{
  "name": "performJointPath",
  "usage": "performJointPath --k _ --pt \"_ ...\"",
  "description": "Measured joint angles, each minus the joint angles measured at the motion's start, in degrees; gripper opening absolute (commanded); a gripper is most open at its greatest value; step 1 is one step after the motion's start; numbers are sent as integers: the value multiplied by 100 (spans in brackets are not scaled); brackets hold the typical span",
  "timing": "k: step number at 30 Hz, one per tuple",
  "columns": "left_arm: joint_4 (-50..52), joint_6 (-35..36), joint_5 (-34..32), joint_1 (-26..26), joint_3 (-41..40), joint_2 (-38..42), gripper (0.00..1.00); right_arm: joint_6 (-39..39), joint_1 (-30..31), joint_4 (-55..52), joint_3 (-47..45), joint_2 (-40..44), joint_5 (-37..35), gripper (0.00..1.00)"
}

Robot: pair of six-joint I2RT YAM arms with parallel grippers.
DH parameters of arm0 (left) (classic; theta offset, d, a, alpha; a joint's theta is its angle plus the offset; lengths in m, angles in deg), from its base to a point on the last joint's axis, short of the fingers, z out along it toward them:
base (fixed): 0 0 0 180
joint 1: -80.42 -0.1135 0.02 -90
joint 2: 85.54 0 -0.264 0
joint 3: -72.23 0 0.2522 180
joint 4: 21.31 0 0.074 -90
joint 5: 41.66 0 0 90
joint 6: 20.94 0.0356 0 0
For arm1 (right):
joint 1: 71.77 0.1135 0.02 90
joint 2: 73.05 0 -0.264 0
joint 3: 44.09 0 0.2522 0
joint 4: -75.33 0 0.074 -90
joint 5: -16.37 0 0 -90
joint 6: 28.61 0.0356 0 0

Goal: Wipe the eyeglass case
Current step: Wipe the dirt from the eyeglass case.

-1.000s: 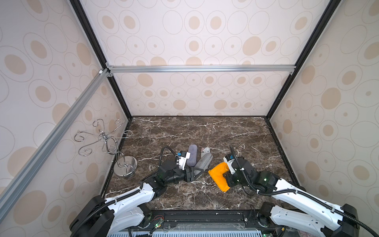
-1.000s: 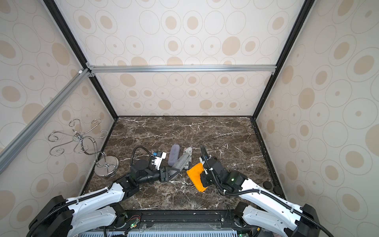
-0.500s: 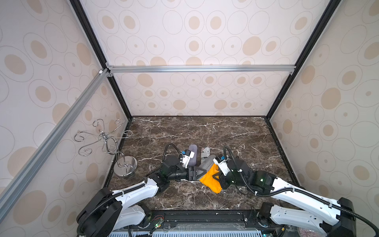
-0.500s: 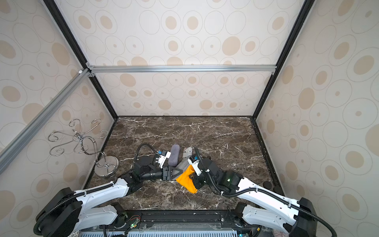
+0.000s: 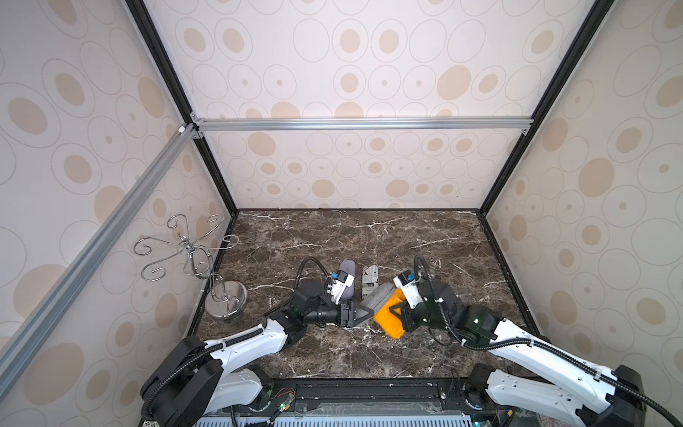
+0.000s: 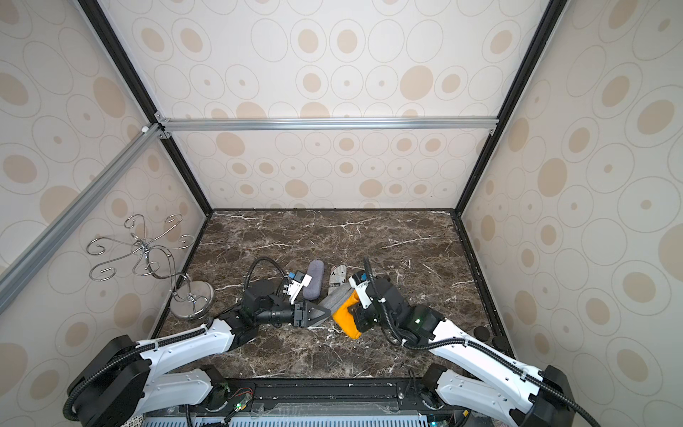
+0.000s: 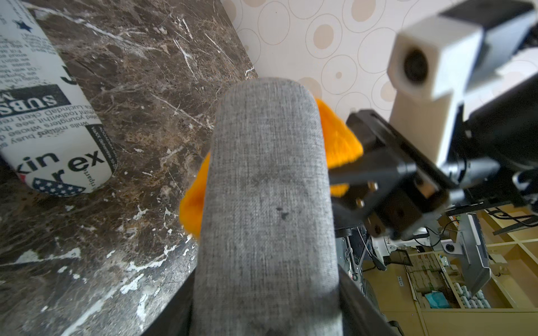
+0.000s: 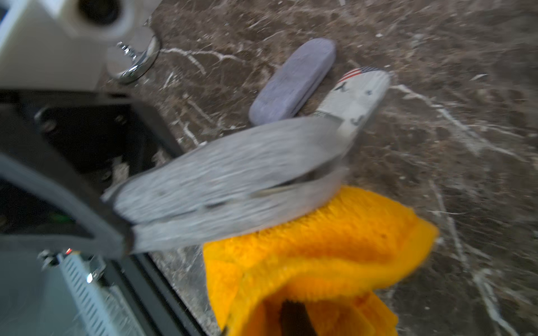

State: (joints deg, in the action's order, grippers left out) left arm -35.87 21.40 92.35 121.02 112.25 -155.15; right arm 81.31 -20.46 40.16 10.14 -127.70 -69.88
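Near the 6 o'clock edge of the dark marble worktop (image 5: 332, 236), the two arms stood tool to tool.

- Left tool (image 5: 364, 314): clamped narrow on one end of the grey fabric eyeglass case (image 5: 379, 295), which was raised off the worktop with its free end pointing to about 1 o'clock.
- Right tool (image 5: 398, 313): shut on the orange fluffy cloth (image 5: 388, 321).
- Contact: in the right wrist view the cloth (image 8: 320, 247) lay pressed against the lower face of the case (image 8: 233, 180). In the left wrist view orange showed on both sides behind it.

Progress (judgement): wiping was under way on the underside and far end. The upper face carried small dark specks (image 7: 281, 211) and looked untouched, so it probably remained to be done. How much was already clean could not be told.

Not handled:
- Lilac eyeglass case (image 5: 348, 268) lay flat at 11 o'clock of the held case.
- Newspaper-print eyeglass case (image 5: 370, 281) lay at 12 o'clock.
- Chrome hook stand (image 5: 225, 303) stood at the 9 o'clock edge.

Writing: the newspaper-print case (image 7: 49, 116) showed "SUBS", "kin" and "rex", fine print including "busy", and a stars-and-stripes patch. No brand was readable on the grey case or the cloth.
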Motion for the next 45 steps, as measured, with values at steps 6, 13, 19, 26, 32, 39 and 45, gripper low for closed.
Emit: performJointPath --k 6,13,19,26,32,39,45 --pt "4 133 81 0 87 -81 42 164 420 57 -57 20 -76 0" --pt "365 793 164 0 116 -44 41 319 -785 -299 -90 345 -511 0" --pt "1056 1329 70 35 118 -35 40 354 -1132 -855 173 553 -1047 0" --pt "1845 1777 -448 339 343 48 40 308 -1132 -1139 251 719 -310 0" --pt "2048 1958 -706 643 507 61 40 323 -1130 -1211 291 391 -127 0" --pt "2208 2339 -1034 1237 588 87 39 286 -1154 -1198 577 -584 -354 0" --pt "2481 2929 -2273 1915 723 181 39 -127 -1215 -1397 1001 -756 85 0"
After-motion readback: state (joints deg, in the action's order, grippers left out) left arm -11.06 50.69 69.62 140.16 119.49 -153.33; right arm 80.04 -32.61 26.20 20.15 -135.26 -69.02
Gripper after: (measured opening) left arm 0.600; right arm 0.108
